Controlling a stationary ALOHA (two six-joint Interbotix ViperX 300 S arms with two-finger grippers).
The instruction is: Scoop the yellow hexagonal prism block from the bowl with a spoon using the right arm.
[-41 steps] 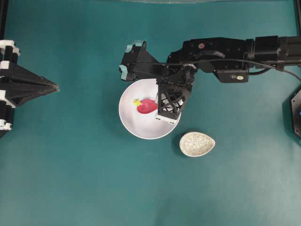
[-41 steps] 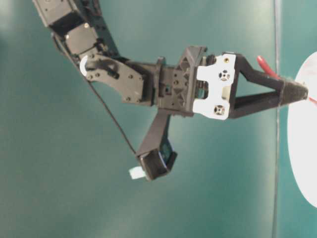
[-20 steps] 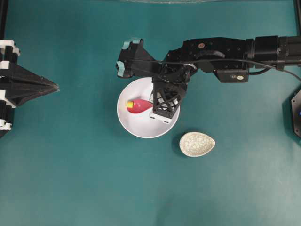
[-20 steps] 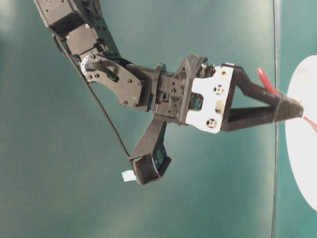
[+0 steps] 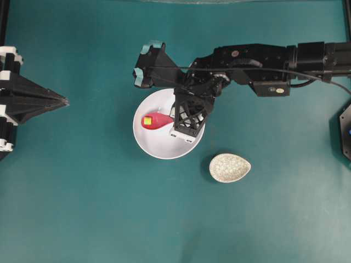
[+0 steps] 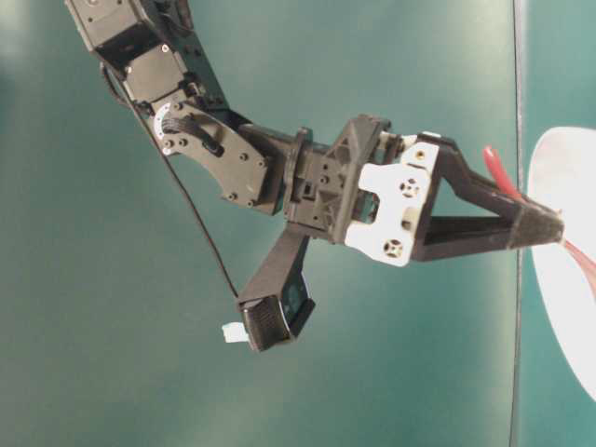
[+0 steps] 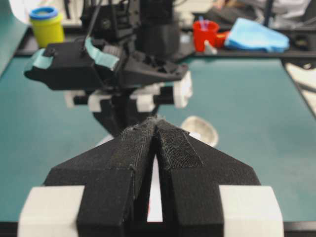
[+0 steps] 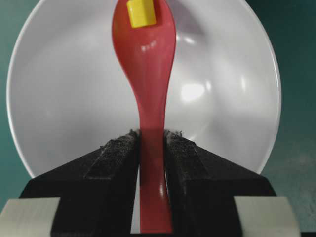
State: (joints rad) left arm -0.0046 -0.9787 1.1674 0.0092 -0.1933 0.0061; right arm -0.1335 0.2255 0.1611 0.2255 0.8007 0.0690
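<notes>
Readable text: none is found in any view.
Right arm (image 5: pixel 258 57): a small red round mark and a pale oval sticker are seen, but no lettering can be made out.
Far containers (image 7: pixel 47 24): no labels can be read.

A bright yellow block (image 8: pixel 141 13) sits in a glossy pink-red spoon (image 8: pixel 148 74) over a plain white bowl (image 8: pixel 64 98), the table (image 5: pixel 82 208) is deep teal, the egg-shaped dish (image 5: pixel 230 167) is white with grey crackle speckling, and the black right arm (image 5: pixel 258 57) carries white fittings and teal tape.
</notes>
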